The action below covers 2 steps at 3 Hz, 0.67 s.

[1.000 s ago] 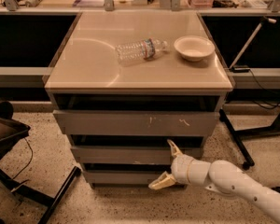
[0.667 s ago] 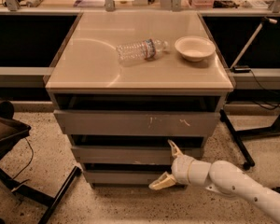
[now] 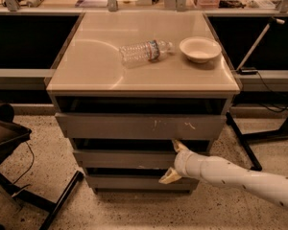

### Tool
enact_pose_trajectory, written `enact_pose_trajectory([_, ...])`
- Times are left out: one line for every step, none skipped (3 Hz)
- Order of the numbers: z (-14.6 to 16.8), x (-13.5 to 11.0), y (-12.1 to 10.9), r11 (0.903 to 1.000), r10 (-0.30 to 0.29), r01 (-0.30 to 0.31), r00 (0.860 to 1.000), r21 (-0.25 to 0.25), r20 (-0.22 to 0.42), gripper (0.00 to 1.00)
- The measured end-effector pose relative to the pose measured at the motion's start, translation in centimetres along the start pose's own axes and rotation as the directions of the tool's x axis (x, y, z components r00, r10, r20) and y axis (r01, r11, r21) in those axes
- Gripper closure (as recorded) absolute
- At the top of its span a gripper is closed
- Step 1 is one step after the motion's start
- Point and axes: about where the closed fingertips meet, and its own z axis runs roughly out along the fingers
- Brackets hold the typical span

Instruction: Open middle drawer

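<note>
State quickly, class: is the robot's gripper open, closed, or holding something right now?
Gripper: open, one finger above and one below the front of the middle drawer, near its right end.

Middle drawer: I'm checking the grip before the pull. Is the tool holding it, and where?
The tool is open, straddling the middle drawer front near its right end, top and bottom edges; seemingly not clamped.

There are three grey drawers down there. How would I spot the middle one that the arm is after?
Find the beige-topped cabinet with a bottle and bowl. Of its three grey fronts, the middle drawer sits under the wider white-scratched front and above the narrowest front; the open gripper straddles its right end.
</note>
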Motion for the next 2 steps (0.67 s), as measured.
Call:
enact_pose_trajectory([0.74, 0.76, -1.64, 0.9975, -0.058, 0.060, 0.997, 0.039, -0.048, 0.00])
enact_pose_trajectory([0.63, 0.80, -1.53, 0.9975, -0.058, 0.059, 0.997, 0.039, -0.048, 0.00])
